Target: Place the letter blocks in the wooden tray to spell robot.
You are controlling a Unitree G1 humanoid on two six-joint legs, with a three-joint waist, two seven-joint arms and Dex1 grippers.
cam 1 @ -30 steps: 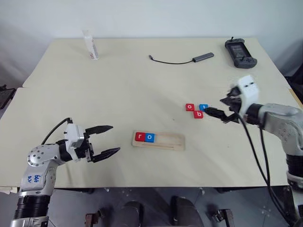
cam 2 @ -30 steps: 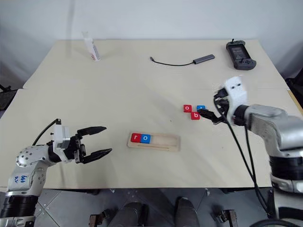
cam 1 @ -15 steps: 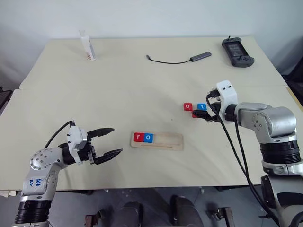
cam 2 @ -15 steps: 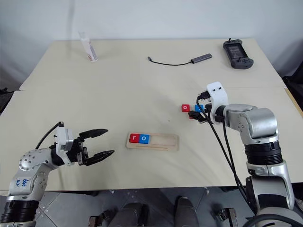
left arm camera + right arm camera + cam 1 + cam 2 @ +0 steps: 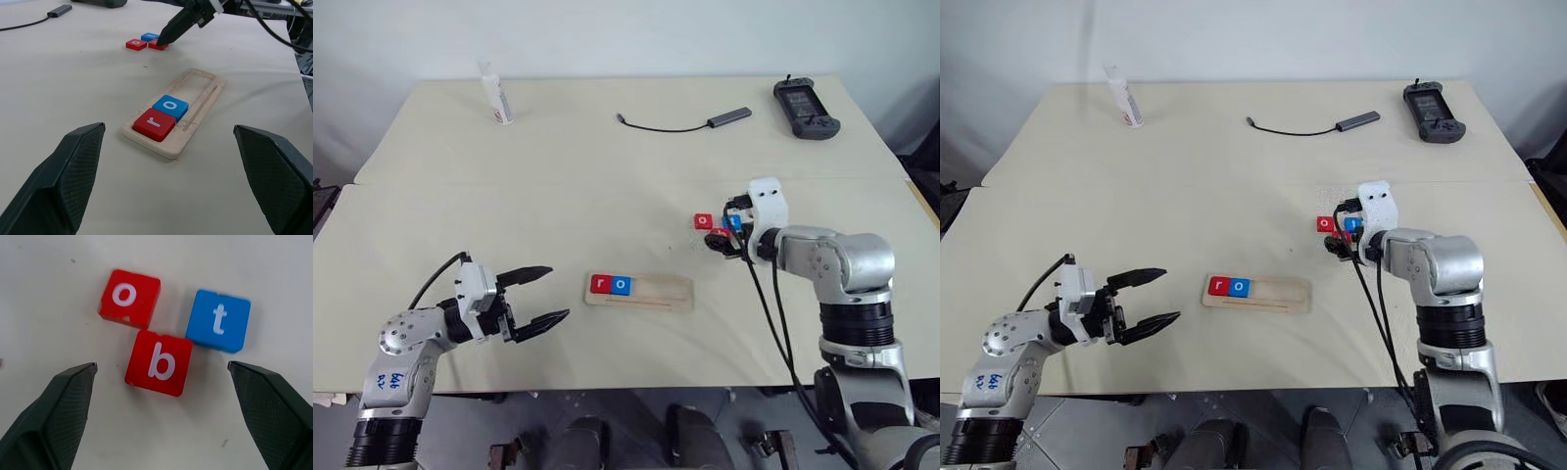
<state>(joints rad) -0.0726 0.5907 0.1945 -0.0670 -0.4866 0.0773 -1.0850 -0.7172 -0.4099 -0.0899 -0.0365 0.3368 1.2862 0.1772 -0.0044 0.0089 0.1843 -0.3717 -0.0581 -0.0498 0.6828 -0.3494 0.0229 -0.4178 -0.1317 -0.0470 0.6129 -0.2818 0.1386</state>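
Our right end effector (image 5: 161,377) hangs wide open over the red b (image 5: 159,362); we should drop straight, pinch only b, missing o (image 5: 129,297) and t (image 5: 218,320).

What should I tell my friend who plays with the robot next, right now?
Left gripper: open, holding nothing, beside the wooden tray.
Right gripper: open, over three loose tiles on the table: red o, red b, blue t.
Done: red r and blue o sit in the tray.
Left: put in b, o, t, in that order.
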